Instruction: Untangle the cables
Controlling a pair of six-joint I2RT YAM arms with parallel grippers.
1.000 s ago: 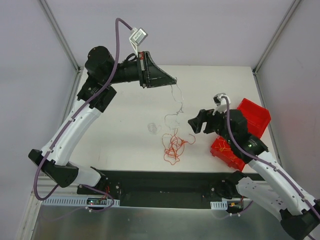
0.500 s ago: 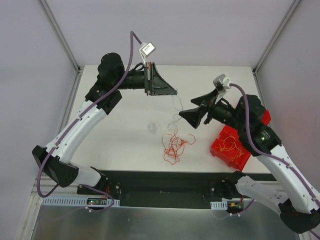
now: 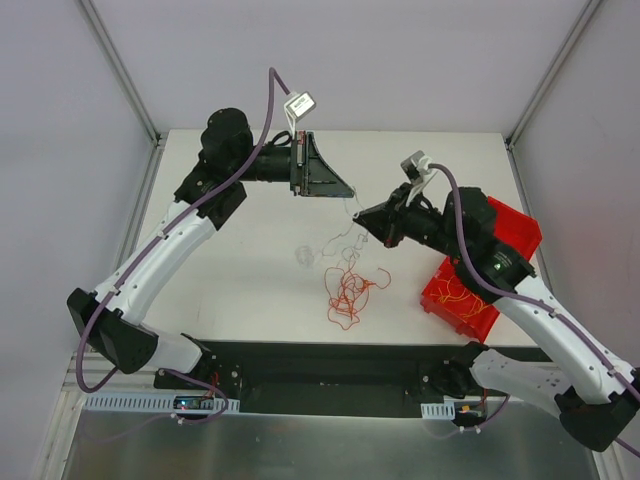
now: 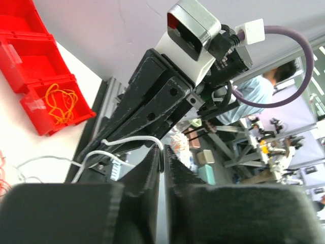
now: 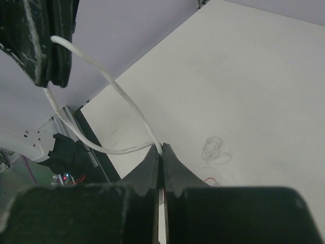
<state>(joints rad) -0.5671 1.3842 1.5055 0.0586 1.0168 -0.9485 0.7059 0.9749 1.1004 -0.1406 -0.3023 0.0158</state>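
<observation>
the left hand [image 3: 351, 193] and right hand [image 3: 364, 216], tips just apart, both pinch shut on one thin whitish curly wire [image 5: 122, 96]; its short span runs between them, tail dropping toward the red-orange wire tangle [image 3: 346, 292] on the white worktop [image 3: 250, 270] below.

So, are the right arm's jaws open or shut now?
The right jaws are shut on the white cable: in the right wrist view both fingers meet, with the cable pinched at their tips.

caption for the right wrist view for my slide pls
Right end effector shut on a whitish cable looping up to the left end effector above the table.
</observation>
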